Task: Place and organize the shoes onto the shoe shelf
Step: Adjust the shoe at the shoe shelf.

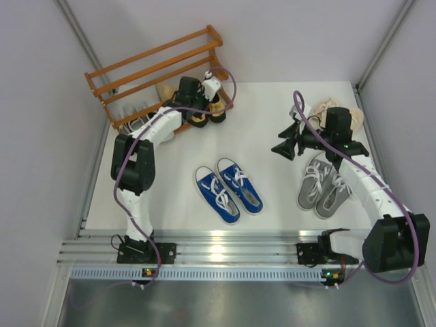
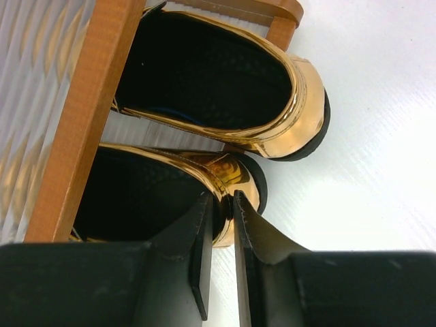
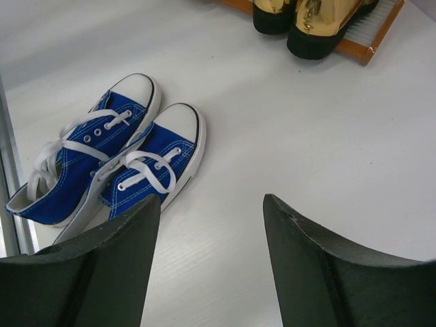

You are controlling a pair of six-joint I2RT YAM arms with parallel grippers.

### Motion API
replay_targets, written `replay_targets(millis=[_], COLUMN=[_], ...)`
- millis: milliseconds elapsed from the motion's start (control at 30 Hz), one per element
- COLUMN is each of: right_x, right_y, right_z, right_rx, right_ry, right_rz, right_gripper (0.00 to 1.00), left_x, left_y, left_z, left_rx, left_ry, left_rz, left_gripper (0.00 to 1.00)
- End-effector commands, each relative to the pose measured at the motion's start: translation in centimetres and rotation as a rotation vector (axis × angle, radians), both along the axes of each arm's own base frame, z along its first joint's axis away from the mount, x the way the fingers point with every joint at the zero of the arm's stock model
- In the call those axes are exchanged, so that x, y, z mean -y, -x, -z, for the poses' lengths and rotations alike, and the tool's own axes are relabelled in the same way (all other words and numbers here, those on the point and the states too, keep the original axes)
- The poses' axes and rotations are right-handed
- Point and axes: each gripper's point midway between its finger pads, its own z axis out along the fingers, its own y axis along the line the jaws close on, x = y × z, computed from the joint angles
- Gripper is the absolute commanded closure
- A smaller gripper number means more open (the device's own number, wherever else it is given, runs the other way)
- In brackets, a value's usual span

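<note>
A white desk (image 1: 272, 204) fills the floor of a cell with pale grey walls (image 1: 41, 102). Metal rails (image 1: 225, 246) run along its near edge. The shelf (image 1: 157, 65) stands in the far left corner, against the left wall and turned at an angle.

The far middle of the desk is bare. The blue sneakers (image 1: 228, 191) lie side by side in the centre, well apart from everything else. The grey sneakers (image 1: 325, 185) lie near the right edge, beside the right arm. A beige pair (image 1: 334, 105) sits behind that arm, partly hidden.

The loafers (image 1: 208, 114) are at the right end of the shelf's lowest tier, with their toes under the slat (image 2: 82, 116) and their heels sticking out over the desk. The left claw (image 2: 221, 204) is at the nearer loafer (image 2: 235, 174) and is clenched on its heel rim, one finger (image 2: 201, 252) inside the shoe and the other outside. The far loafer lies just beside it, untouched.

The right claw (image 3: 211, 218) hangs above open desk with its fingers spread wide and nothing between them. The blue sneakers lie ahead of it, to one side.
</note>
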Motion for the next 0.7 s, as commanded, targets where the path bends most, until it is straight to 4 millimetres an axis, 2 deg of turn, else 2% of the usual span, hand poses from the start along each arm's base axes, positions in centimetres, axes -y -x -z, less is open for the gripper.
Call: replay_targets(millis=[0,367,500,667], right_x=[0.3,0.3,0.2,0.3], right_y=[-0.3,-0.3,-0.2,-0.2], right_z=[-1.0,-1.1,-1.1,-1.2], right_rx=[0.058,0.061,0.061,0.063], right_ry=[-0.013,-0.013,-0.014,-0.016], right_rz=[-0.012,-0.012,-0.015,-0.015], right_gripper=[0.38,0.38,0.38,0.38], left_x=[-0.5,-0.1,0.2,0.4], left_y=[0.4,-0.2,-0.7,-0.8], left_z=[-1.6,-2.9,-4.2,-5.5], left_rx=[0.034,0.083,0.129,0.155], left_ry=[-0.040,-0.071,-0.102,-0.095], left_rz=[0.028,0.116,0.173,0.264], left_gripper=[0.83,0.87,0.97,1.00])
